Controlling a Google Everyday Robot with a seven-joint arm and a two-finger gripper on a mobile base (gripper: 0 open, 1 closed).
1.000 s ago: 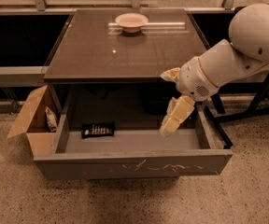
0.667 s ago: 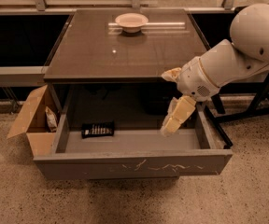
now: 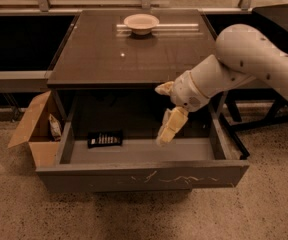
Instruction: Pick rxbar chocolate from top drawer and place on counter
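In the single camera view we saw the top drawer (image 3: 144,176) pulled out from under the counter surface (image 3: 134,54), its scratched grey front panel facing us. The rxbar chocolate (image 3: 105,139) lay flat on the drawer floor in the left half, nearer the front and apart from the left wall, its pale lettering facing up. The gripper (image 3: 163,114) hung over the right half of the drawer, below the front edge of the counter surface and well to the right of the bar, touching neither. Its yellowish fingers (image 3: 171,126) stood spread apart with nothing between them; the lower one pointed down into the drawer and the upper one sat just under the surface's edge. The white arm (image 3: 244,59) reached in from the right of the frame. On the far side of the counter surface we saw a shallow pale bowl (image 3: 141,22). On the speckled floor (image 3: 264,204), just beside the drawer's left side, a brown cardboard box (image 3: 34,129) stood open with a pale snack bag (image 3: 55,127) inside.
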